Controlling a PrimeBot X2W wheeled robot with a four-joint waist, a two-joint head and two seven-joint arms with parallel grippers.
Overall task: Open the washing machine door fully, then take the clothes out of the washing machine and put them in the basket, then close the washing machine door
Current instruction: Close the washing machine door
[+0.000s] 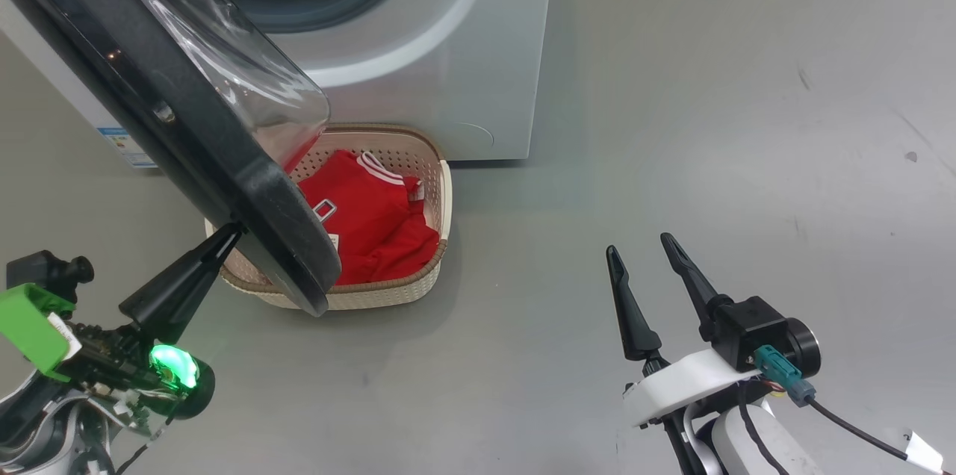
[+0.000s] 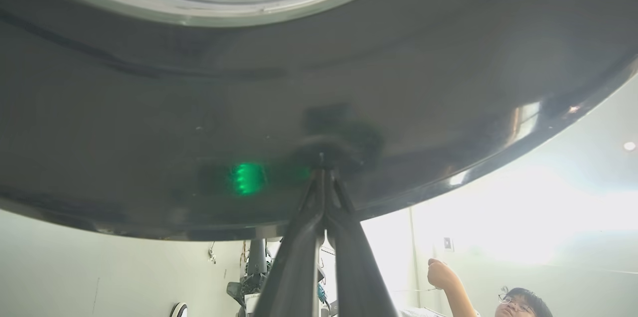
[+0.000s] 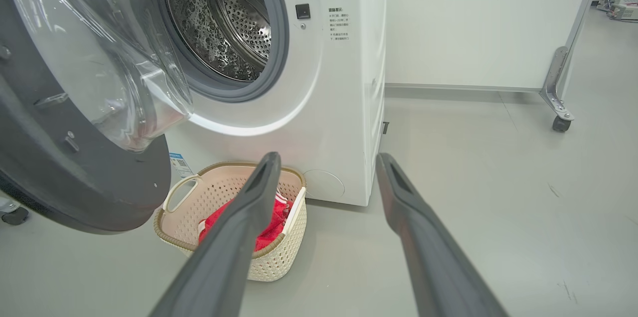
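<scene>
**Left gripper is leaning on the door; the clothes are lying in the basket**

Your left gripper [image 1: 231,232], its two dark fingers pressed together into one point, is touching the glossy outer face of the large round black-rimmed washing machine door [image 1: 224,161] near its lower edge. Held like that, the fingers are working as a stiff poker, which suits a smooth panel with nothing to pinch.

The door is standing partly swung out, its clear glass bowl [image 1: 246,79] hanging above the left part of the small cream perforated basket [image 1: 441,184] with the brown woven-look rim. The bright red jersey clothes [image 1: 373,221] with white striped trim are lying inside that basket. It is sitting on the grey floor [image 1: 672,124] just in front of the big white front-loading washing machine [image 1: 448,49], close under the opening.

The steel drum [image 3: 224,33] is looking empty, so I judge you are on the closing step. Your right gripper [image 1: 638,242], fingers spread and holding nothing, is hovering over the floor to the right, well apart from the door's swing.
</scene>
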